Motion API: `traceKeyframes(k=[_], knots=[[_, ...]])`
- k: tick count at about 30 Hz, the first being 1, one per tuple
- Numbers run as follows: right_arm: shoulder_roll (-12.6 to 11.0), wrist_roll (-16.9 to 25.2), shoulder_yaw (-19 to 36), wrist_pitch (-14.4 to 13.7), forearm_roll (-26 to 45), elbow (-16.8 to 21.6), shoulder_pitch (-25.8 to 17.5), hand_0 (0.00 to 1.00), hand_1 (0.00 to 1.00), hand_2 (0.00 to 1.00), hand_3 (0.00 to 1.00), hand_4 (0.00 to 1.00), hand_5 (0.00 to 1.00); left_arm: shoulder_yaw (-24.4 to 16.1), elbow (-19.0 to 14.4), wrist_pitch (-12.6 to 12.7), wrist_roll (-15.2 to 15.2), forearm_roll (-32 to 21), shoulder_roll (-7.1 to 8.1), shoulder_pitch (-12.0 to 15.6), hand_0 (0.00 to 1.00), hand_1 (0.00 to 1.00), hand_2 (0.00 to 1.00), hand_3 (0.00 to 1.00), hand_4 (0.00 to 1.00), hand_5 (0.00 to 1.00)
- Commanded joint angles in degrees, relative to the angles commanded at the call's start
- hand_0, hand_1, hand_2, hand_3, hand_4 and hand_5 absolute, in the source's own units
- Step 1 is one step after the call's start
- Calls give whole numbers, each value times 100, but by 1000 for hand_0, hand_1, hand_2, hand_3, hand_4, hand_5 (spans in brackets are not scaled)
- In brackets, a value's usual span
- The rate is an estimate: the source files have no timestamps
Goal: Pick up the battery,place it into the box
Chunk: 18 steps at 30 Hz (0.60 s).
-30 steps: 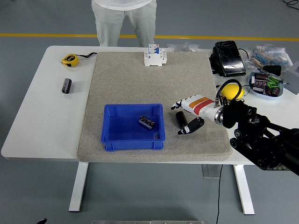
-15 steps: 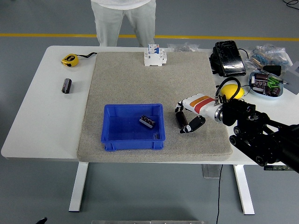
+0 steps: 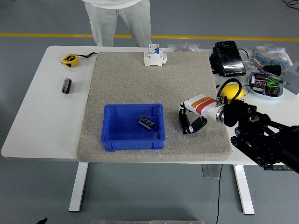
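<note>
Your right hand (image 3: 190, 122), white with a red-and-orange band, sits on the grey felt mat (image 3: 126, 79) just right of the blue plastic box (image 3: 108, 128), its fingers curled round the dark cylindrical battery (image 3: 184, 122), which stands at the mat's surface. Inside the box you can see a small dark component (image 3: 146, 122) towards its right side. A second black cylinder (image 3: 67, 85) lies on the white bench (image 3: 42, 116), well left of the box, below a yellow tape measure (image 3: 70, 59). Beyond the box, a white circuit breaker (image 3: 155, 55) stands at the mat's far edge.
</note>
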Motion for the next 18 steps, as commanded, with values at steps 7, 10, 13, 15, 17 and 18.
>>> traceKeyframes(k=[7, 10, 13, 15, 17, 18], knots=[[-29, -12, 49, -7, -17, 7, 10, 378, 458, 488, 507, 881, 273, -4, 1, -3, 0, 7, 3, 2, 692, 651, 757, 690, 700, 529], [-41, -17, 65, 0, -29, 11, 11, 378, 458, 488, 507, 881, 273, -4, 2, -3, 0, 3, 2, 8, 692, 651, 757, 690, 700, 529], [-67, -18, 103, 10, -45, 45, 20, 357, 452, 486, 504, 878, 273, -4, 2, -5, 3, 5, 4, 13, 693, 651, 757, 689, 700, 529], [-89, -21, 153, 12, -51, 76, 27, 357, 452, 486, 504, 878, 273, -3, 2, -6, 2, 2, 6, 17, 693, 651, 757, 689, 700, 529], [-111, -25, 225, 12, -62, 113, 34, 357, 452, 486, 504, 878, 273, -5, 4, -6, 1, -1, 6, 23, 693, 651, 757, 689, 700, 529], [-120, -29, 260, 14, -72, 133, 38, 357, 452, 486, 504, 878, 273, -6, 5, -6, 0, -2, 6, 25, 693, 651, 757, 689, 700, 529]])
